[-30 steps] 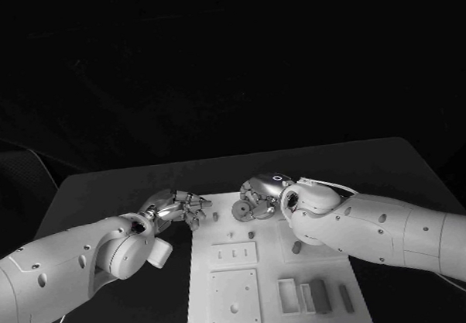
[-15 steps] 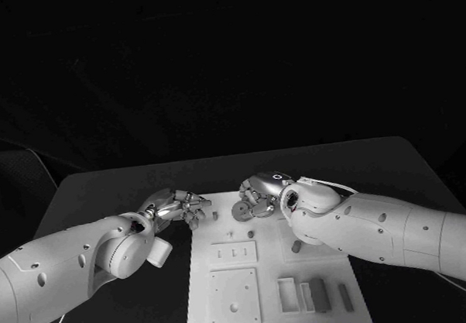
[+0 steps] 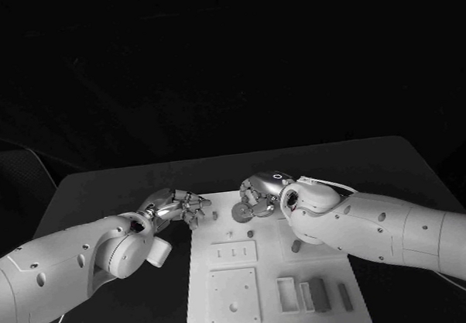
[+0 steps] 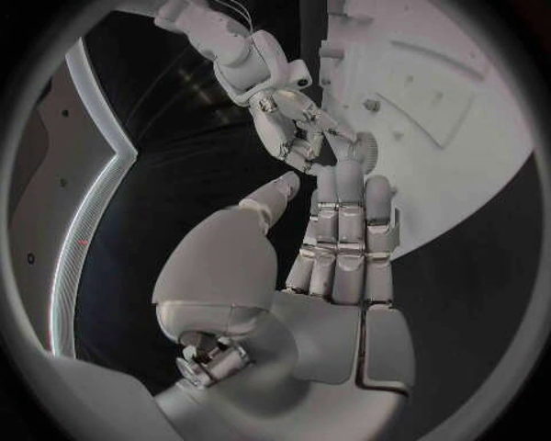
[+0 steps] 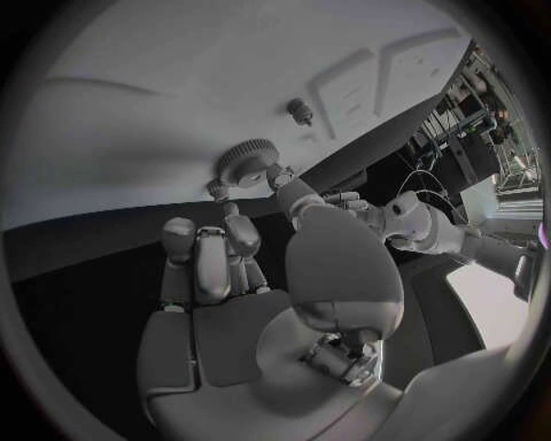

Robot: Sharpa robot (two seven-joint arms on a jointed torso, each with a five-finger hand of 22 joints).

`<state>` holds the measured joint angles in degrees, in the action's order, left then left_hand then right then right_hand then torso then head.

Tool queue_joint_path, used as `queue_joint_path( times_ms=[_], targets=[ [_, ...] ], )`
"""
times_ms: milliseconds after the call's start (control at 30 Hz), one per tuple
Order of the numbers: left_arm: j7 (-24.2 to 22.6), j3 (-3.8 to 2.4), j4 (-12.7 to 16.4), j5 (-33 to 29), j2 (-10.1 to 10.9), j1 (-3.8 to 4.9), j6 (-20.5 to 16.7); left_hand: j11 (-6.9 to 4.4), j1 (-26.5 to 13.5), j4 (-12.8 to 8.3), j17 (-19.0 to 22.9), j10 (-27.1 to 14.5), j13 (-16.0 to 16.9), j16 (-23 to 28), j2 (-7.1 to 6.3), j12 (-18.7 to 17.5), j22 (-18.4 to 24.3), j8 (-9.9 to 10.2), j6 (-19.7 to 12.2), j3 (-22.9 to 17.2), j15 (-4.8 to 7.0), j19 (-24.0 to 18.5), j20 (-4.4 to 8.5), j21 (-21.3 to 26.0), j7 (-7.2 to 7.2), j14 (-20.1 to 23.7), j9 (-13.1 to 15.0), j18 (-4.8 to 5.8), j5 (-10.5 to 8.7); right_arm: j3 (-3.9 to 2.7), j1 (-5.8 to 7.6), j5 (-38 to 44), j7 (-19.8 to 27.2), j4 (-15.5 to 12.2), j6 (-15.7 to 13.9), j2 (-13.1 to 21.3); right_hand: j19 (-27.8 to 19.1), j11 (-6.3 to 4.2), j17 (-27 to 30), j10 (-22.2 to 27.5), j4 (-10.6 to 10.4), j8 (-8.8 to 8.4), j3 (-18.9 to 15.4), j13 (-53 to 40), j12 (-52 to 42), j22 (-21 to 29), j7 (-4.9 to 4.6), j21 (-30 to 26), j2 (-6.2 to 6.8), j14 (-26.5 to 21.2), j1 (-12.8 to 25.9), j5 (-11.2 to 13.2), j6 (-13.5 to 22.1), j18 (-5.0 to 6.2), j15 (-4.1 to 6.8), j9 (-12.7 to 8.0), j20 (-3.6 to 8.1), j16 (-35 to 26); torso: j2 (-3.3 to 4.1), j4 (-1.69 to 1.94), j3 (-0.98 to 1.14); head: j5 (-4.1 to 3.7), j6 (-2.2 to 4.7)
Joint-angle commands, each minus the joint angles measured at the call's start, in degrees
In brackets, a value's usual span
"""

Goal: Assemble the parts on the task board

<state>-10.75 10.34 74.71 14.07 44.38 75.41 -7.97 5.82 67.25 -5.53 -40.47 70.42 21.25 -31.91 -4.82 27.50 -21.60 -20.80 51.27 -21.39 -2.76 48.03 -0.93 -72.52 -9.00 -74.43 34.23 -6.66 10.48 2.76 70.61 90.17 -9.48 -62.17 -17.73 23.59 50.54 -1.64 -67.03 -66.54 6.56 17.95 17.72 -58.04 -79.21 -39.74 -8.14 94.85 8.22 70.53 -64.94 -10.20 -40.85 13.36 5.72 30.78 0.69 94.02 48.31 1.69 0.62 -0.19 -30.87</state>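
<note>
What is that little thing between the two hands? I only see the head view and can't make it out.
Observer: It's a small toothed gear lying flat on the task board, close to its edge.
Child: Is the right hand holding it?
Observer: The right hand has fingertips at the gear's rim, but I can't tell if it grips.
Child: And the left hand?
Observer: The left hand stretches its fingers straight toward the gear and holds nothing.

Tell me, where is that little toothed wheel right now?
The gear sits at the board's far end, between the left hand and right hand.
</note>
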Motion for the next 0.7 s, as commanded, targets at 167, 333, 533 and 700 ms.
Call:
queue_joint_path(
  times_ms=[167,333,533,700],
  targets=[
    [-0.3,-0.06,0.1,0.0,0.0,0.07,0.9,0.12,-0.7,0.0,-0.1,-0.3,0.0,-0.3,0.01,-0.2,0.1,0.2,0.4,0.5,0.00,0.3,-0.03,0.1,0.00,0.4,-0.1,-1.13,0.23,0.02,-0.03,0.4,0.1,-0.9,-0.3,0.7,-0.2,0.08,0.1,0.3,0.1,-0.17,-0.2,0.1,0.4,-0.1,-1.59,7.1,0.50,-0.5,-0.1,-0.3,-1.2,0.82,0.10,-0.1,0.22,-0.3,-0.03,0.01,0.02,-0.03,0.07],
    [-0.4,-0.06,0.0,0.0,0.1,0.06,0.8,0.12,-0.7,0.0,-0.1,-0.3,0.0,-0.3,0.02,-0.2,0.1,0.2,0.4,0.5,0.00,0.3,-0.03,0.1,0.00,0.4,-0.1,-1.13,0.23,0.02,-0.03,-1.9,0.8,-2.4,-2.3,2.3,-0.3,0.08,0.1,0.3,0.1,-0.16,-0.2,0.1,0.4,-0.1,-1.58,7.1,0.46,-0.5,-0.2,-0.3,-1.2,0.83,0.10,-0.1,0.23,-0.3,-0.05,0.02,0.01,-0.01,0.35],
    [-0.5,-0.06,-0.3,0.0,0.3,0.06,0.6,0.12,-0.7,0.0,-0.1,-0.3,0.0,-0.3,0.02,-0.2,0.1,0.2,0.4,0.5,0.00,0.3,-0.03,0.1,0.00,0.4,-0.1,-1.13,0.23,-0.03,0.00,-3.9,1.2,-6.0,-3.2,5.5,-0.2,0.08,0.1,0.3,0.0,-0.06,-0.2,0.1,0.4,-0.1,-1.56,7.1,0.34,-0.5,-0.2,-0.3,-1.4,0.83,0.10,-0.1,0.23,-0.3,-0.11,-0.11,0.09,0.04,0.66],
    [-0.5,-0.06,-0.6,0.1,0.6,0.07,0.5,0.12,-0.7,0.0,-0.1,-0.3,0.0,-0.3,0.03,-0.2,0.1,0.2,0.5,0.5,0.00,0.3,-0.03,0.1,0.00,0.4,-0.1,-1.13,0.23,-0.20,0.02,-6.0,1.6,-7.8,-3.6,8.1,-0.2,0.07,-0.1,0.2,-0.1,0.21,-0.2,0.1,0.3,-0.1,-1.53,7.1,0.15,-0.3,-0.1,-0.3,-1.9,0.83,0.11,0.0,0.22,-0.2,-0.08,-0.11,0.13,0.00,1.10]
  ],
)
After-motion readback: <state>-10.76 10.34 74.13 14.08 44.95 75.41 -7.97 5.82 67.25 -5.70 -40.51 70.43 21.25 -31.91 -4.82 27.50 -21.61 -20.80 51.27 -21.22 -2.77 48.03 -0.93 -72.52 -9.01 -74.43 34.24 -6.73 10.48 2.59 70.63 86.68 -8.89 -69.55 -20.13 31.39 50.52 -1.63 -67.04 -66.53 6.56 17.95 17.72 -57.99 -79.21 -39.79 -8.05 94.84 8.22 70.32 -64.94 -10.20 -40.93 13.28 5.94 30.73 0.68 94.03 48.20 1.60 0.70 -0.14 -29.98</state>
